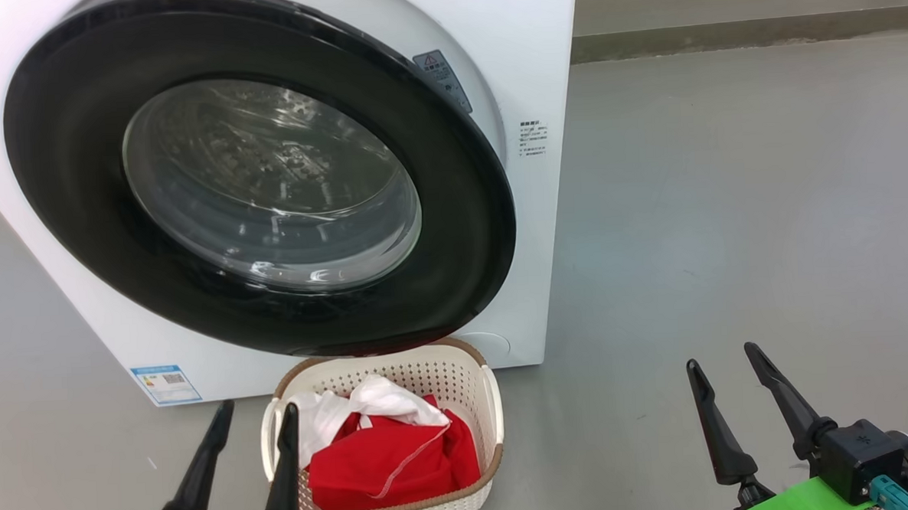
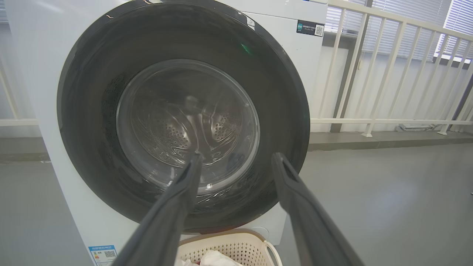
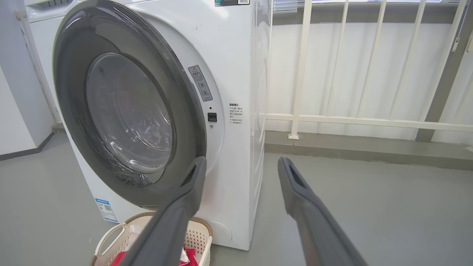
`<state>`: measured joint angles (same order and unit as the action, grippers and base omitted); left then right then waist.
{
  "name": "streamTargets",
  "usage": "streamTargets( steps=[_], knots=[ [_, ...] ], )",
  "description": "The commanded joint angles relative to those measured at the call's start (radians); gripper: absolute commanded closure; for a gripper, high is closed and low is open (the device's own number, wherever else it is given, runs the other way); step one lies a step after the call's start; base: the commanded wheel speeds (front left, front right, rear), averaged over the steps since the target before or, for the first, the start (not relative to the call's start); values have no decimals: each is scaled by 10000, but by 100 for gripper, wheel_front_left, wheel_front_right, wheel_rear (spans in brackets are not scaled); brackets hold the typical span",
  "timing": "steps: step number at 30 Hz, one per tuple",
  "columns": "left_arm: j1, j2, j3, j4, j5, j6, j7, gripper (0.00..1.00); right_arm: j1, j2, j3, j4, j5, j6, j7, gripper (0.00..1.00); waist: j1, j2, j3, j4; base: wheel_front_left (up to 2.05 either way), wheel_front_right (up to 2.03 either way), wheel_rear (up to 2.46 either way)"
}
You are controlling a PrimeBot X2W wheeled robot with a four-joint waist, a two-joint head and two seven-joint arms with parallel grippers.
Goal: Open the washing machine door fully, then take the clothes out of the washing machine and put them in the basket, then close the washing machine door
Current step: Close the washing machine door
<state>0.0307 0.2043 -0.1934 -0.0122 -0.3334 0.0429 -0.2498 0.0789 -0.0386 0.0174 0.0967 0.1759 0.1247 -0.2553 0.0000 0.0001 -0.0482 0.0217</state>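
The white washing machine (image 1: pixel 544 44) fills the upper left. Its door (image 1: pixel 465 239), black-rimmed with a clear glass bowl, lies swung across the opening; in the right wrist view the door (image 3: pixel 192 122) stands slightly off the front, with the latch hole bare beside it. The steel drum shows through the glass (image 2: pixel 184 133). Below the door sits the basket (image 1: pixel 436 378) holding the clothes: red fabric (image 1: pixel 394 468) with a white piece (image 1: pixel 387 400) on top. My left gripper (image 1: pixel 255 409) is open beside the basket's left side. My right gripper (image 1: pixel 720 356) is open over bare floor to the right.
Grey floor (image 1: pixel 727 197) stretches to the right of the machine. A white railing (image 3: pixel 369 120) and a low kerb run behind it. A blue label (image 1: pixel 166 384) marks the machine's lower front.
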Motion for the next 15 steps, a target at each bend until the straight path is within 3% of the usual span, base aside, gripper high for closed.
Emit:
streamTargets(
  steps=[1, 5, 6, 7, 8, 9, 15],
  knots=[
    [-140, 51, 400, -183, 69, -77, -120, 0, -109, -116, 242, -255, 39, 60, -64, 0, 0, -1, 6, 7, 0, 0, 0],
    [-139, 27, 374, -180, 148, -125, -120, 0, -80, -116, 221, -249, 43, 60, -64, 0, 0, -1, 47, 57, 0, 0, 0],
    [-143, 15, 361, -194, 159, -139, -120, 0, -70, -116, 233, -215, 25, 60, -64, 20, 0, -1, 63, 78, 0, 0, 0],
    [-150, 3, 347, -212, 166, -156, -120, 0, -73, -116, 238, -180, 11, 60, -64, 55, 0, -1, 84, 106, 0, 0, 0],
    [-162, -6, 322, -231, 175, -181, -120, 0, -80, -116, 234, -140, -2, 60, -64, 82, 0, -1, 111, 151, 0, 0, 0],
    [-175, -10, 293, -248, 189, -207, -120, 0, -95, -116, 219, -110, -19, 60, -64, 100, 0, -1, 142, 202, 0, 0, 0],
    [-277, -80, 115, -411, 187, -330, -120, 0, -286, -116, 201, 105, -226, 60, -64, 100, 0, -1, 375, 620, 0, 0, 0]
  ],
)
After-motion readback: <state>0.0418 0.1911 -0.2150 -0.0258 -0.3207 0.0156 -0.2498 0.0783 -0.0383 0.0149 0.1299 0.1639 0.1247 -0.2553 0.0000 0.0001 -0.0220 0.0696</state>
